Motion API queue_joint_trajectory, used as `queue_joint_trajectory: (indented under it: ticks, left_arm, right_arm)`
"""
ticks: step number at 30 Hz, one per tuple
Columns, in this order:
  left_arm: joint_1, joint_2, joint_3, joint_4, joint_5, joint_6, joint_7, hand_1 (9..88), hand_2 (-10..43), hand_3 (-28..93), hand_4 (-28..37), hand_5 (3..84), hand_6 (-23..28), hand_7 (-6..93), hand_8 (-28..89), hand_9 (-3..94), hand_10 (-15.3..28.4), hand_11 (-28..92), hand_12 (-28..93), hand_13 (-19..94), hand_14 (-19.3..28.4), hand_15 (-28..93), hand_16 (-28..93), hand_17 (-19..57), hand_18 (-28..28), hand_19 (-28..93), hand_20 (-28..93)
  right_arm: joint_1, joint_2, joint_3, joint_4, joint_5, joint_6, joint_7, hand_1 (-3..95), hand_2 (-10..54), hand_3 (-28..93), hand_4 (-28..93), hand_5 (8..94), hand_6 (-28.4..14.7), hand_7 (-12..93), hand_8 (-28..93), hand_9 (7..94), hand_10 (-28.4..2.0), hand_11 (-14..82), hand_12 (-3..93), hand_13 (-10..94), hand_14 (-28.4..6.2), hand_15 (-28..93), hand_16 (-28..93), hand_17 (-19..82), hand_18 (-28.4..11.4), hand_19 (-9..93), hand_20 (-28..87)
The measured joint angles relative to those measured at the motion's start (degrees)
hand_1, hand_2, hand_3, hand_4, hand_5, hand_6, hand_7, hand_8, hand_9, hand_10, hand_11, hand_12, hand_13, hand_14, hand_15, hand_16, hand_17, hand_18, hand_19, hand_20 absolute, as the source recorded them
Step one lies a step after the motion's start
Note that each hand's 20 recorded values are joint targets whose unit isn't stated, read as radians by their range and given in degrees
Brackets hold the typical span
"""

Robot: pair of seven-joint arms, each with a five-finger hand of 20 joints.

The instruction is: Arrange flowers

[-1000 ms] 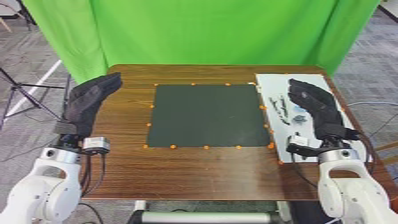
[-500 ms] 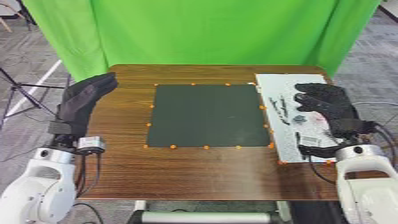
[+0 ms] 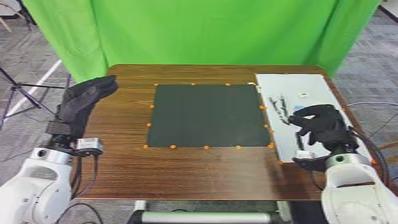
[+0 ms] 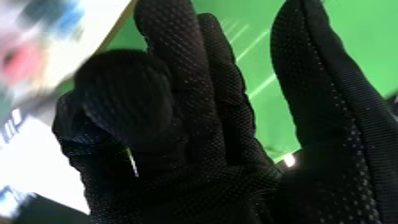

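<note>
"Where are the dark flower stems (image 3: pixel 284 106)?"

"On the white board (image 3: pixel 298 83) on the worktop (image 3: pixel 204 172), near the right hand (image 3: pixel 325 124). That one's mostly closed, fingers curled, pinching nothing I can make out. The left hand (image 3: pixel 86 96) is straight, fingers together."

"How will they handle?"

"Light, I'd guess, slim and bendy. Pinch mid-stem; any blooms may crush."
</note>
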Motion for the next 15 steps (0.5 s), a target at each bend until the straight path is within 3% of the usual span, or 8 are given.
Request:
queue_joint_trajectory:
  ticks: [9, 15]
  left_arm:
    - [1.2, 0.17, -0.3, -0.74, 0.16, -0.02, -0.52, 28.3, -3.9, 60, -17.1, 43.0, 5.4, 13.3, -5, 40.9, 14.6, 17, 12, 32, 17.8, 16, 1, 1.5, 11.9, 9, 13]
    - [3.1, 0.24, -1.44, -2.05, -0.14, 0.16, -0.56, 28.4, -3.9, 60, -17.1, 42.5, 5.2, 13.4, -5, 40.9, 14.6, 17, 12, 32, 17.8, 16, 1, 1.5, 11.9, 9, 13]
  right_arm:
    - [-2.9, 0.0, 2.5, 0.3, -5.6, -1.3, 3.5, 37.0, -9.5, 61, -15, 65.4, -1.6, 15, -6, 87.1, -10.7, 28.5, 27.9, 92, -2.8, 50, 36, 49, -20.7, 87, 48]
    - [-7.9, -0.1, 5.2, -0.9, -5.2, -5.6, 4.3, 36.7, -9.5, 60, -15, 64.8, -1.1, 16, -6, 87.3, -11.0, 27.9, 27.9, 93, -2.2, 51, 36, 50, -20.4, 89, 47]
